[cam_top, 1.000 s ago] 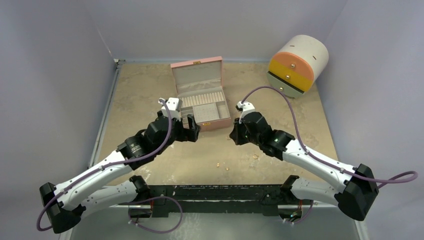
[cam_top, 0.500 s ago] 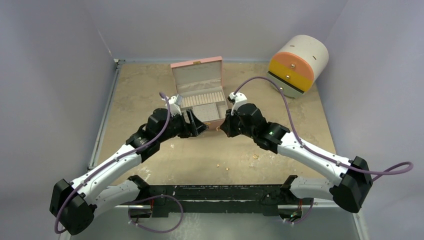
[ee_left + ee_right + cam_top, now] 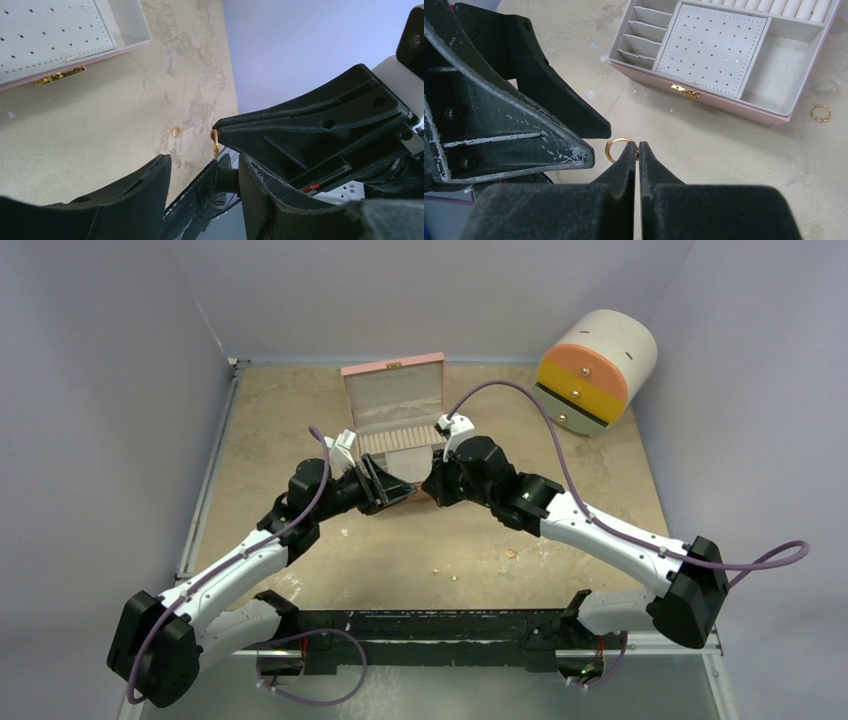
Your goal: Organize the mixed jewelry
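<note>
Pink box sitting open on beige worktop just beyond the jaws, clasp facing them. Pale cylinder with orange and yellow drawers sitting well off to their right.

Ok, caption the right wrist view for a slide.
Right fingers pinch a gold ring near the open pink box.

Thin gold ring pinched in right pincer; wavy gold ring lies flat

We see a pink box lined pale grey, its pad dotted with rows of small dark holes, a gold clasp, a gold ring, the black right gripper, a mottled beige table, purple cables
</note>
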Available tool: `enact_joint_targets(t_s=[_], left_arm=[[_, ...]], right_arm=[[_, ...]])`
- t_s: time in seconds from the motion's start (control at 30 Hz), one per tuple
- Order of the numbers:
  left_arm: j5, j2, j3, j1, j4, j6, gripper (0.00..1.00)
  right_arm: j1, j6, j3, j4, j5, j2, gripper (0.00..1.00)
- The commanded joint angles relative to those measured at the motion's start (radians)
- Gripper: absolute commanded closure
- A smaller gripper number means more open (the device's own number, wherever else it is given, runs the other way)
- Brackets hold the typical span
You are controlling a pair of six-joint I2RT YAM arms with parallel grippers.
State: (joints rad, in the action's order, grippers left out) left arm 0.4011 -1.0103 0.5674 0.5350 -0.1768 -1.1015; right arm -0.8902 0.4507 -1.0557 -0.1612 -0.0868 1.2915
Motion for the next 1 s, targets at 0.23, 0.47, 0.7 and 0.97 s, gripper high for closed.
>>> enact_joint_targets(t_s=[0.23,0.47,0.7,0.97], left_arm=[[0.048,0.002,-0.043,-0.016,-0.163,-0.093,0.62],[0.056,-0.007,-0.059,-0.017,-0.195,-0.111,0.68],[0.071,-0.013,-0.058,-0.017,-0.213,-0.119,0.73],[0.074,-0.007,-0.066,-0.017,-0.211,-0.118,0.79]], right_arm=[[-0.024,-0.011,-0.054,-0.004,-0.013,-0.001,1.00],[-0.034,-0.007,-0.053,-0.001,-0.008,-0.007,1.00],[-0.041,-0.003,-0.059,0.000,-0.013,-0.008,1.00],[-0.051,0.006,-0.055,0.011,-0.020,-0.012,1.00]])
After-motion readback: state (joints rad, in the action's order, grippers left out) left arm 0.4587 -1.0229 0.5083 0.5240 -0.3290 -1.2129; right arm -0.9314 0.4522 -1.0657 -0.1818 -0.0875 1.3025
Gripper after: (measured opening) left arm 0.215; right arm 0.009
